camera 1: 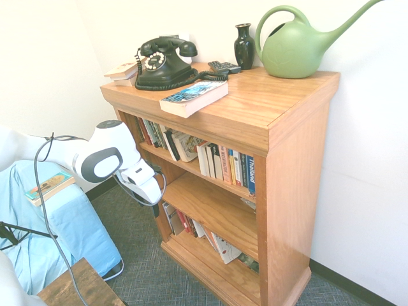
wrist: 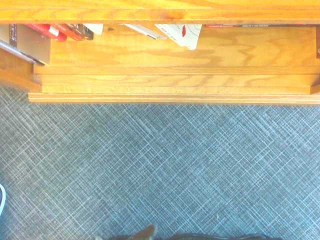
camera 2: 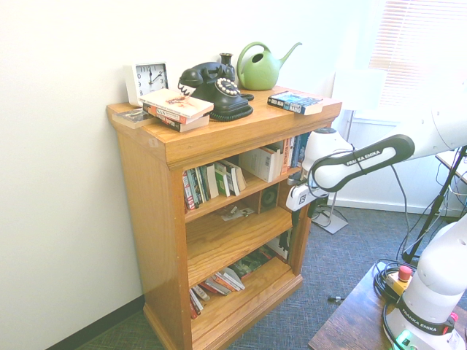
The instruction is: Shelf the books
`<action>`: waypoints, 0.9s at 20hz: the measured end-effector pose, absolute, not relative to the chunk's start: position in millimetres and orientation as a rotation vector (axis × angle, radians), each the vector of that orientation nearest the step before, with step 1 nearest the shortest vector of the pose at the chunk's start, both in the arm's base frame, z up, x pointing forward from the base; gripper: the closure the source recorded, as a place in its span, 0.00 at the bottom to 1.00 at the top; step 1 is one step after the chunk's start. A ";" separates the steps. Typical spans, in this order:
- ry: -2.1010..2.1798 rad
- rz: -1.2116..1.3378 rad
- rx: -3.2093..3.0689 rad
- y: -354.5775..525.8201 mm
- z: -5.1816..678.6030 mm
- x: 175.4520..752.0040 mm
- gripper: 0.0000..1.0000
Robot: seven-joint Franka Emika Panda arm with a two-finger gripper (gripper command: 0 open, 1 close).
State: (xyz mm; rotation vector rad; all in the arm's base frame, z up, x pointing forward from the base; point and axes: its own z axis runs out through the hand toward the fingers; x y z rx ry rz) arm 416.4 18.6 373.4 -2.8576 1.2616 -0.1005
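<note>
1. The white arm's gripper (camera 1: 155, 208) hangs pointing down in front of the wooden bookcase (camera 1: 299, 159), left of centre in the first exterior view. It is level with the middle shelf, above the grey carpet (wrist: 160, 170).
2. The gripper is empty. Its jaws are mostly hidden in both wide views, but they appear spread apart, with nothing between them.
3. The thick paperback with the blue-and-black glossy cover (camera 1: 193, 97) lies flat on the bookcase's top board, upper centre of the first exterior view. It is just in front of the black rotary telephone (camera 1: 164, 62) and not yet shelved.
4. A stack of two flat paperbacks (camera 2: 176, 108) also lies on the top, upper left of the second exterior view, beside the white square clock (camera 2: 148, 79).
5. One more book with a teal cover (camera 1: 50, 187) rests on the light-blue cushioned seat (camera 1: 70, 236) at the left edge of the first exterior view.
6. The upper shelf is already well filled with upright books, and the bottom shelf holds leaning ones. The middle shelf is nearly bare.
7. Judged from this, the loose books on top and on the seat are left to do, so the task looks near its start or between books.
</note>
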 end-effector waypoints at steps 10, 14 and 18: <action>1.390 -0.260 -2.947 -11.6 407.2 403.1 0.00; 1.506 -0.455 -3.014 -46.9 460.9 374.9 0.00; 1.545 -0.674 -3.100 -69.3 511.0 351.3 0.00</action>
